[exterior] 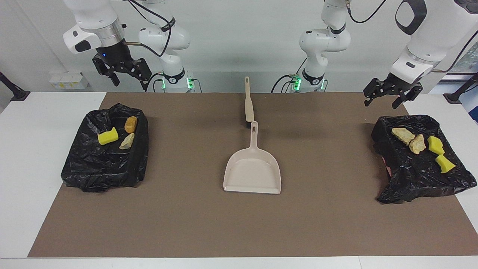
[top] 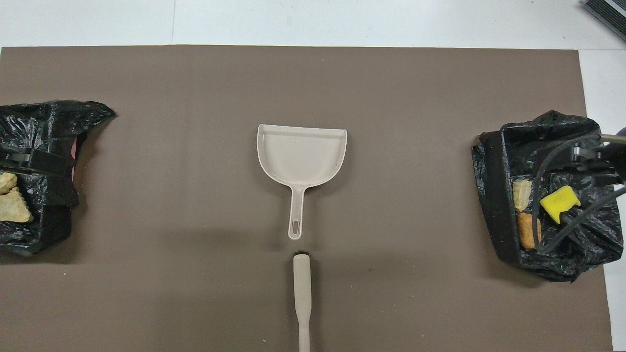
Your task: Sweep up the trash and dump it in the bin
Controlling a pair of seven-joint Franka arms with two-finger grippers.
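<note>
From the facing camera, the trash (exterior: 421, 147) lies in two black-lined bins (exterior: 422, 172) at either end of the mat, the dustpan (exterior: 253, 170) midway between them — left gripper (exterior: 392, 95) and right gripper (exterior: 121, 73) raised, jaws apart, empty. Overhead, the brush (top: 302, 293) lies just nearer the robots than the dustpan.

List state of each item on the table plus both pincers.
dustpan: empty, flat on mat
brush: lying flat, untouched
bin at right arm's end: holds three scraps
bin at left arm's end: holds four scraps
left pincer: open, empty, raised
right pincer: open, empty, raised
</note>
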